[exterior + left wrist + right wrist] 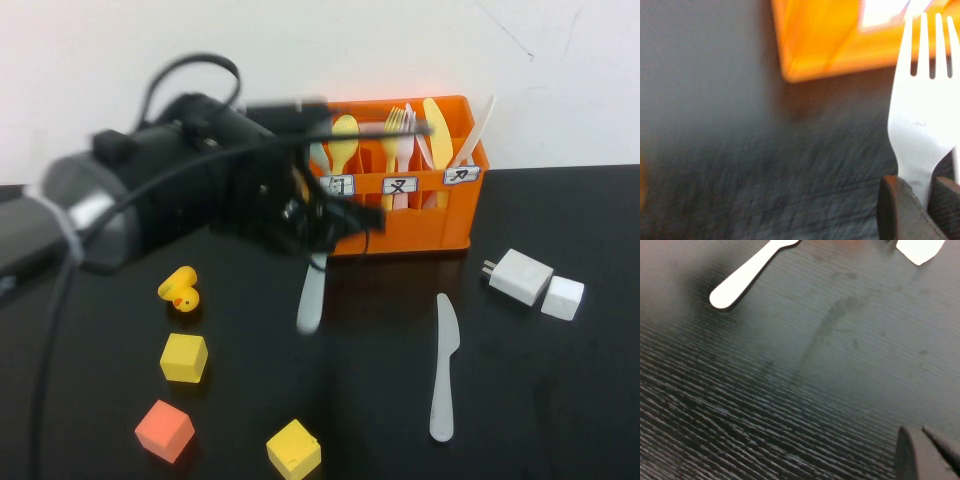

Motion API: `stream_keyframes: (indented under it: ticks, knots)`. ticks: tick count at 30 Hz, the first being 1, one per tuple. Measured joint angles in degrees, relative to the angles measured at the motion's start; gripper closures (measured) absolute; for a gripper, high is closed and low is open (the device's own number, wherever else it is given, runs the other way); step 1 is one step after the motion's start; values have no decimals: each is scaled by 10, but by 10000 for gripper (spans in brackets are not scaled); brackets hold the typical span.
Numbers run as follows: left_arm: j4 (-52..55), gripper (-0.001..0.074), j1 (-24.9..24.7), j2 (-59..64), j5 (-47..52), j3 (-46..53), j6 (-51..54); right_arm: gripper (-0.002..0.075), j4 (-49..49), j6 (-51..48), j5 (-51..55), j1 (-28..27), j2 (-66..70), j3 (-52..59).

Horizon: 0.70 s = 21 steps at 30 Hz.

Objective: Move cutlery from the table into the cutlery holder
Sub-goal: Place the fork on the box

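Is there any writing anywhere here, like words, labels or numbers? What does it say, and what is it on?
Three white labels on the front of the orange cutlery holder, one per compartment, each with a single black character: 勺, 叉 and 刀, from left to right.
White charger block: no readable marking.
Left gripper, shut on the grey fork, and right gripper, low over the table: no text visible.
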Motion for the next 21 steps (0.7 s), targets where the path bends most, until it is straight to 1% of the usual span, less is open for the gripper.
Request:
stream_keyframes:
  ticks: [4, 12, 16, 21]
  knots:
    - [33, 648, 1, -24, -101, 0, 0, 728, 11, -8, 0, 0, 0, 0]
    - [104, 648, 3, -12, -303, 2, 0, 728, 20, -11, 0, 0, 0, 0]
    - [114, 648, 16, 15, -413, 3, 0, 728, 21, -13, -3, 0, 0, 0]
    - [117, 648, 44, 49, -513, 3, 0, 728, 21, -14, -3, 0, 0, 0]
